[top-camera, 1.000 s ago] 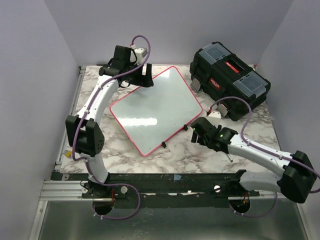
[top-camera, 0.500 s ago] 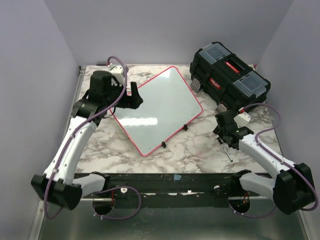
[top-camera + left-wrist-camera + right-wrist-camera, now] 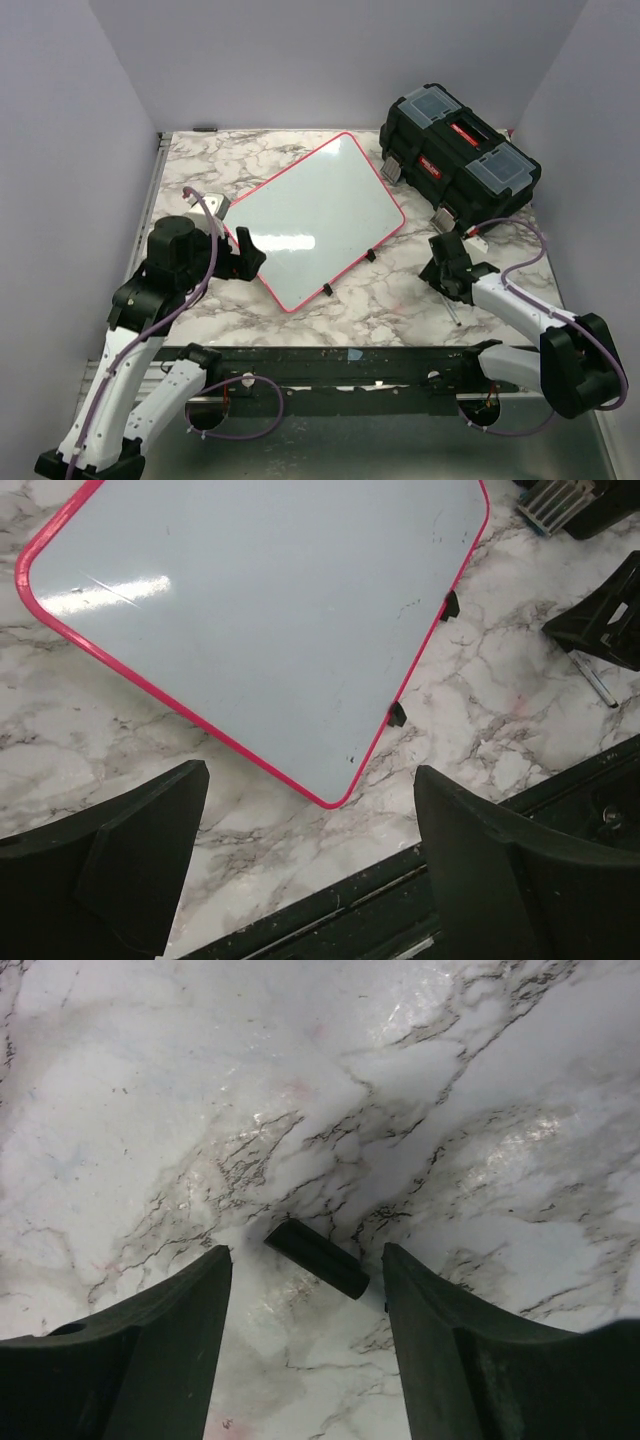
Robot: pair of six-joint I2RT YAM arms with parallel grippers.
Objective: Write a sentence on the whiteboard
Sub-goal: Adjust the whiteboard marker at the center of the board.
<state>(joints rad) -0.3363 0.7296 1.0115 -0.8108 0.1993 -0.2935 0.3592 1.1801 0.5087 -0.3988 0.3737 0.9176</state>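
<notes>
**A:** Top external view first: where is the whiteboard (image 3: 312, 220)?

**B:** Flat on the marble desk (image 3: 400, 300), turned diagonally, with one far corner just beside the black toolbox (image 3: 460, 160).

**A:** And the left end effector (image 3: 245, 262)?

**B:** Its fingers are spread wide and hold nothing. It hangs by the board's near-left edge (the left wrist camera looks down on the red-rimmed near corner).

**A:** The right end effector (image 3: 440, 270)?

**B:** Low over the desk, right of the board, fingers apart on either side of the black-capped end of a white marker lying on the marble. Neither finger touches it.
</notes>
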